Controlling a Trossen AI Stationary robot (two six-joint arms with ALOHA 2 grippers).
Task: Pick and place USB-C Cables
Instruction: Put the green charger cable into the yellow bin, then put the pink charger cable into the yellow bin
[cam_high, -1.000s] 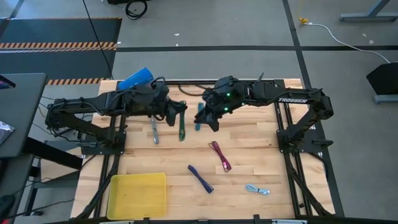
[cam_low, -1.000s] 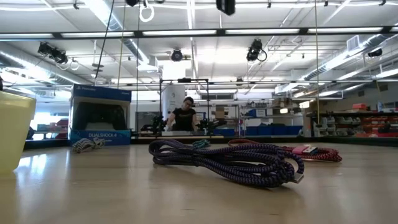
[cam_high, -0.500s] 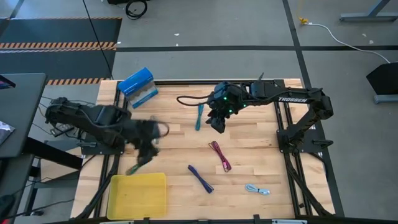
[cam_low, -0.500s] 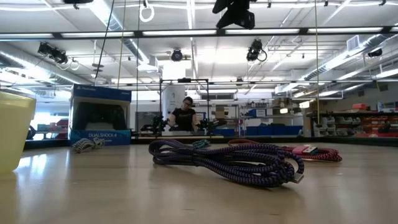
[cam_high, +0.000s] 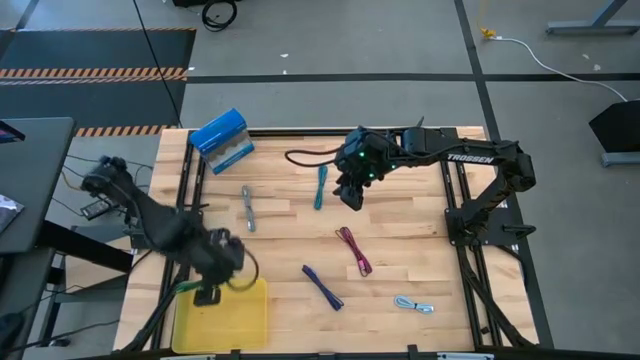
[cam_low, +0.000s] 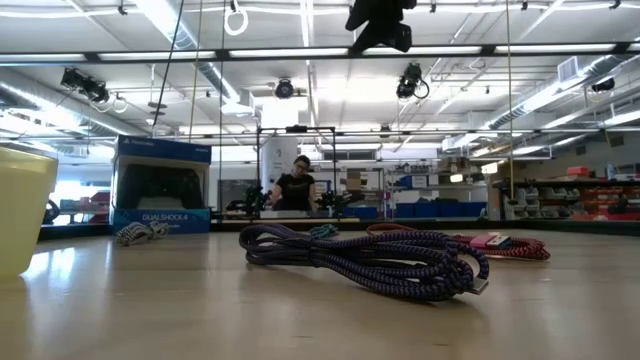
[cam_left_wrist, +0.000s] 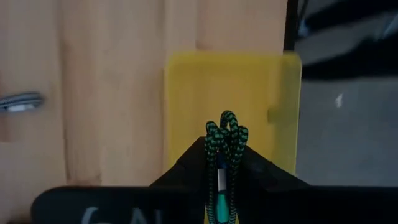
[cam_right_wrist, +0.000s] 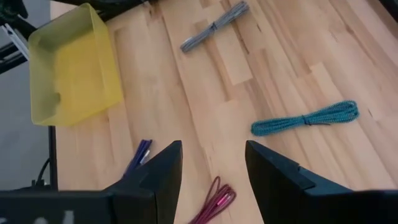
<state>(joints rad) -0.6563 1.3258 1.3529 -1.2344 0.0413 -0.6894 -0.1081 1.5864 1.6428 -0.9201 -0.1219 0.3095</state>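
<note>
My left gripper (cam_high: 207, 293) (cam_left_wrist: 225, 154) hovers over the far edge of the yellow tray (cam_high: 225, 318), shut on the dark green cable (cam_left_wrist: 225, 134). My right gripper (cam_high: 352, 196) (cam_right_wrist: 212, 163) is open, up in the air beside the teal cable (cam_high: 320, 187) (cam_right_wrist: 305, 118), which lies flat on the wood. Also lying flat are a grey cable (cam_high: 247, 208) (cam_right_wrist: 214, 26), the magenta cable (cam_high: 353, 250), the purple cable (cam_high: 322, 287) (cam_low: 360, 262) and the pale blue cable (cam_high: 414, 304). My left gripper pinches the dark green cable bundle between its two fingers. The bundle's looped end (cam_left_wrist: 227, 124) sticks out past the fingertips. The bundle is lifted clear, above the yellow tray (cam_left_wrist: 230, 87). A short green piece (cam_high: 184, 289) shows beside the gripper in the high view.
The blue box (cam_high: 222, 140) (cam_low: 160, 185) stands at the table's far left corner. The yellow tray (cam_right_wrist: 71, 62) sits at the near left corner. Bare wood lies between the cables. A person shows far off in the room beyond the table.
My left gripper has swung from the far side of the table, by the blue box, toward the near left corner, carrying the dark green cable lifted clear to above the yellow tray. My right gripper has shifted slightly right, off the teal cable, staying open.
</note>
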